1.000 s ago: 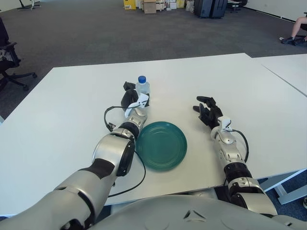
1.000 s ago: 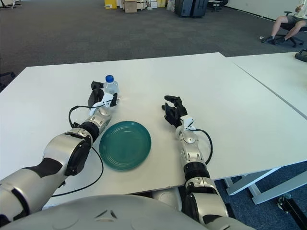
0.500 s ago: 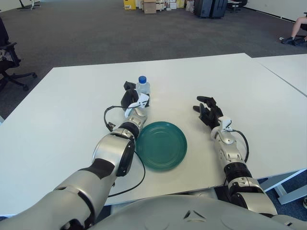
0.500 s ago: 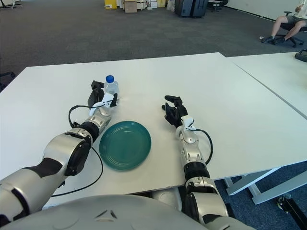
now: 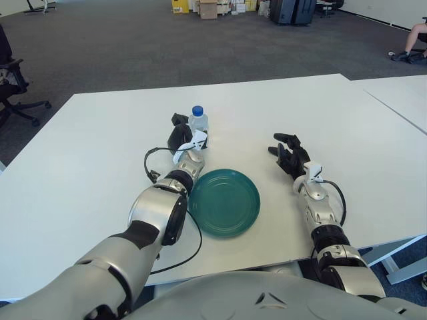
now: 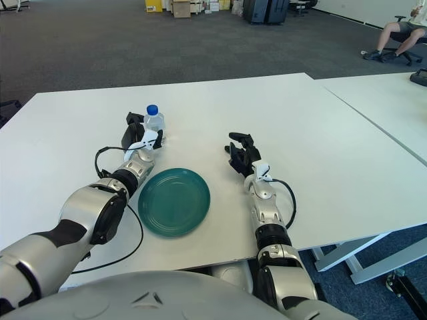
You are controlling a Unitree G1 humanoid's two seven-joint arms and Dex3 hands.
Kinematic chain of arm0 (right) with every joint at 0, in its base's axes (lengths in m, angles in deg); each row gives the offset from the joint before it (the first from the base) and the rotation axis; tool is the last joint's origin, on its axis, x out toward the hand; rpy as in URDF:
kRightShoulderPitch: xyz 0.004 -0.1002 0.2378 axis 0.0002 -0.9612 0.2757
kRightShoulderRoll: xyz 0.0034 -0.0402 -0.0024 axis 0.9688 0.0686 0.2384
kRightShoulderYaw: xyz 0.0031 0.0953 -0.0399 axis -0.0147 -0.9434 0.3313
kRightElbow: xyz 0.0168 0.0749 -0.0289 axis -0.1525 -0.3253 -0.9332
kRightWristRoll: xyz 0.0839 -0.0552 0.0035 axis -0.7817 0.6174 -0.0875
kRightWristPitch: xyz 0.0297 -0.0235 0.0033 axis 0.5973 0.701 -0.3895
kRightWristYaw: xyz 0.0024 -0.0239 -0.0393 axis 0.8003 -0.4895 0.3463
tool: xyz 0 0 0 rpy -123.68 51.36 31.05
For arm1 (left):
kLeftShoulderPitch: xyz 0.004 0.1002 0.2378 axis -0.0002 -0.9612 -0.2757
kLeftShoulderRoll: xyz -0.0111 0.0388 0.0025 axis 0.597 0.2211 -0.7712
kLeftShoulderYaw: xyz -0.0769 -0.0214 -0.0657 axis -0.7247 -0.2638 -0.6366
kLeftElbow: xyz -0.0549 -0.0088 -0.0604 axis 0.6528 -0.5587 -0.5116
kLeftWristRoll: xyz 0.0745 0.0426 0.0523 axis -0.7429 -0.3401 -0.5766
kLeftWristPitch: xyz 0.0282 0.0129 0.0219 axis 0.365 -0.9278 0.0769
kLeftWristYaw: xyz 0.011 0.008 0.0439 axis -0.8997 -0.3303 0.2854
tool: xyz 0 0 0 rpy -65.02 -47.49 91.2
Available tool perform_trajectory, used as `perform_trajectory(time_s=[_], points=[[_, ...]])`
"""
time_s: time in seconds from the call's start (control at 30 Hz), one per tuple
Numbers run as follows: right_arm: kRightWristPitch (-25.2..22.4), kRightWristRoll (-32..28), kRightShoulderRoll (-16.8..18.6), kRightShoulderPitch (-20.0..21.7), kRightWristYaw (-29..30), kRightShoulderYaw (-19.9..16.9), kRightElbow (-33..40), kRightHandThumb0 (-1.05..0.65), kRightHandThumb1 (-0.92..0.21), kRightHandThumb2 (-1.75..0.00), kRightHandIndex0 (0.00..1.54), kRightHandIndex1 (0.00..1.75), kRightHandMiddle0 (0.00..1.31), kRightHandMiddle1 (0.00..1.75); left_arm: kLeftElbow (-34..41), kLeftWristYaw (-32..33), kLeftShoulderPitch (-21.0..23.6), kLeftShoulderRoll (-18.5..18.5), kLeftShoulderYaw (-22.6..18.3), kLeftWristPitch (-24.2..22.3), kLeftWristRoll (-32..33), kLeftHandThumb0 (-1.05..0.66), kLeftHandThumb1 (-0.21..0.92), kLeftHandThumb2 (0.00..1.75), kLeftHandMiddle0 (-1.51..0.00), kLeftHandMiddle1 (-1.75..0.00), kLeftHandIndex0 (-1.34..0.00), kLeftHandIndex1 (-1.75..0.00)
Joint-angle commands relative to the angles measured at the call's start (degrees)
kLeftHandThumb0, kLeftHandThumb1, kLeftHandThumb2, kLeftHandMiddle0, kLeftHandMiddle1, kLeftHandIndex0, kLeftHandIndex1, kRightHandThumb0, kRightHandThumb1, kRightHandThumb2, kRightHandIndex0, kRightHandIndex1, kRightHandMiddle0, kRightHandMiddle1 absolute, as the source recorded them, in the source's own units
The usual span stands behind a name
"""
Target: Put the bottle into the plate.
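At table centre-left, the left hand (image 5: 183,137) is curling its fingers around the bottle (image 5: 198,125), apparently gripping it for a lift towards the plate (image 5: 224,202) lying just nearer. The bottle is standing upright on the table (image 5: 100,133): small, clear, blue-capped (contents unclear). The right hand (image 5: 289,155), fingers loosely bent and holding nothing, is showing right of the plate.

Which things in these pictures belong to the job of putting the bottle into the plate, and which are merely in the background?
Part of the job:
- bottle, upright, blue cap
- green plate, nothing in it
- left hand, around the bottle
- white table

Not part of it:
- right hand, showing right of the plate
- office chair, far left
- boxes at the back
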Motion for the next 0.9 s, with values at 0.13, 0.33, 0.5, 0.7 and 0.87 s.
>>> perform_trajectory(time_s=[0.13, 0.33, 0.5, 0.7, 0.87], points=[[0.3, -0.1, -0.1, 0.8, 0.2, 0.2, -0.3, -0.66, -0.92, -0.75, 0.33, 0.64, 0.00, 1.01, 0.0, 0.4, 0.1, 0.8, -1.7, 1.9, 1.1, -0.46, 0.38, 1.23, -1.11, -1.75, -0.56, -1.75], [0.1, 0.0, -0.1, 0.7, 0.1, 0.4, 0.1, -0.67, -0.92, -0.75, 0.33, 0.64, 0.00, 1.01, 0.3, 0.5, 1.1, 0.9, -3.6, 3.2, 2.7, -0.46, 0.37, 1.24, -1.13, -1.75, -0.57, -1.75], [-0.3, 0.1, -0.2, 0.6, 0.0, 0.7, 0.4, -0.68, -0.92, -0.76, 0.32, 0.64, 0.00, 1.01, 0.8, 0.7, 3.0, 1.2, -5.3, 4.5, 4.4, -0.46, 0.36, 1.25, -1.16, -1.75, -0.57, -1.75], [0.0, 0.2, -0.3, 0.9, 0.3, 0.7, -0.3, -0.68, -0.92, -0.76, 0.33, 0.64, 0.00, 1.01, 1.1, 0.8, 4.4, 1.1, -7.1, 6.1, 6.2, -0.46, 0.36, 1.25, -1.17, -1.75, -0.57, -1.75], [0.3, 0.1, -0.2, 0.9, 0.1, 0.7, -0.1, -0.68, -0.92, -0.76, 0.33, 0.65, 0.00, 1.02, 1.4, 1.9, 5.3, 1.1, -8.0, 8.1, 7.0, -0.46, 0.36, 1.25, -1.18, -1.75, -0.57, -1.75]])
